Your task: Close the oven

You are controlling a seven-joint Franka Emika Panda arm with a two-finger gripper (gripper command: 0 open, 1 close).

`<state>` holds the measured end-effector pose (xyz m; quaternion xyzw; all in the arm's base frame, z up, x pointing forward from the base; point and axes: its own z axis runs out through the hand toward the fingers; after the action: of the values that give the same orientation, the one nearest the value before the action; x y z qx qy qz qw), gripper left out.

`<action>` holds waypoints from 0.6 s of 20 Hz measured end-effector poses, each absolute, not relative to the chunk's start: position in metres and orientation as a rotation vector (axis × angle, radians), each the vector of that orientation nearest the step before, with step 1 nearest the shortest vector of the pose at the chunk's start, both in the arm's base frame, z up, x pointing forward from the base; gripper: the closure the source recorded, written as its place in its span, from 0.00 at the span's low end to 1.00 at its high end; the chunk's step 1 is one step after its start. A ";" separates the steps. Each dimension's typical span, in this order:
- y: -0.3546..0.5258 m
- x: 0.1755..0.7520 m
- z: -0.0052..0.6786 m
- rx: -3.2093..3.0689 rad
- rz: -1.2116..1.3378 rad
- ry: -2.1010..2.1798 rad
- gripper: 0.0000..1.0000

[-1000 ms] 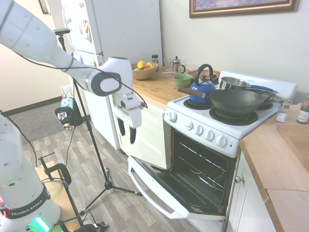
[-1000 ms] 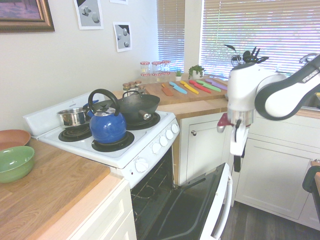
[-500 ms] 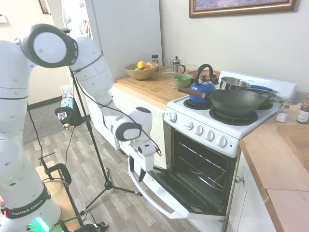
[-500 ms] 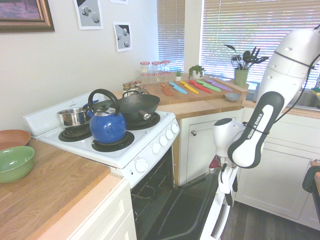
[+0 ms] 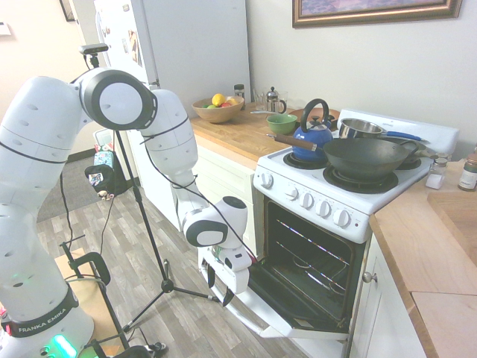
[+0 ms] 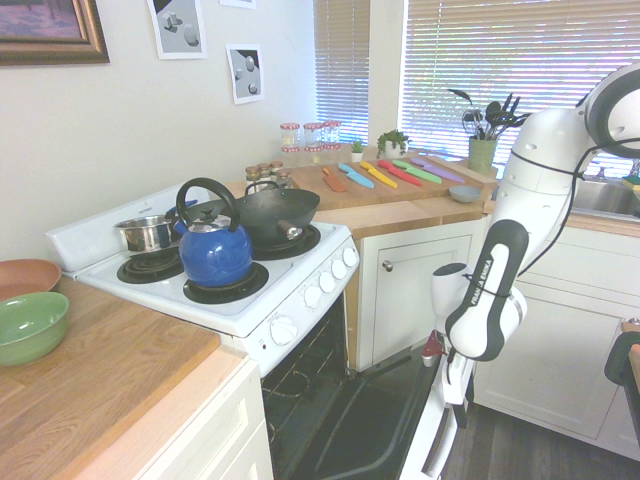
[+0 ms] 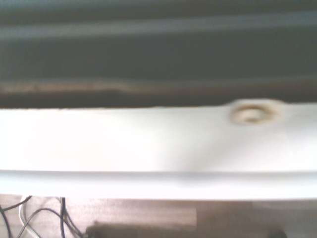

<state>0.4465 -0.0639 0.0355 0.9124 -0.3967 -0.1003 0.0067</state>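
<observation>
Seen in the first exterior view, from left to right, the white arm [image 5: 119, 104] rises at the left and bends down toward the oven. Behind it stands the white fridge [image 5: 197, 52]. On the wooden tabletop [image 5: 235, 136] beside it sits a wooden bowl [image 5: 218, 113] of fruit (a yellow one on top). The claw [image 5: 219, 287] points down at the far-left end of the oven door, its two dark fingers spread apart and clenching nothing; whether it touches the door I cannot tell. Next come a French press [image 5: 273, 100] and a green bowl [image 5: 282, 124]. The oven [image 5: 313, 201] stands between two stretches of wooden counter, its door [image 5: 257, 309] dropped open and the wire racks showing inside. On its burners are a blue kettle [image 5: 313, 138], a steel saucepan [image 5: 361, 128] and a dark wok [image 5: 365, 159]. At the right, a shaker [image 5: 436, 173] and a jar [image 5: 469, 175] stand on the wood.
</observation>
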 end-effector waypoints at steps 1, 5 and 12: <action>-0.062 0.446 0.031 2.867 -0.288 -1.243 0.00; -0.048 0.452 0.021 2.922 -0.120 -1.279 0.00; -0.026 0.449 0.020 2.931 0.096 -1.260 0.00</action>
<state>0.4488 -0.0259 0.0200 0.9180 -0.3947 0.0301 -0.0249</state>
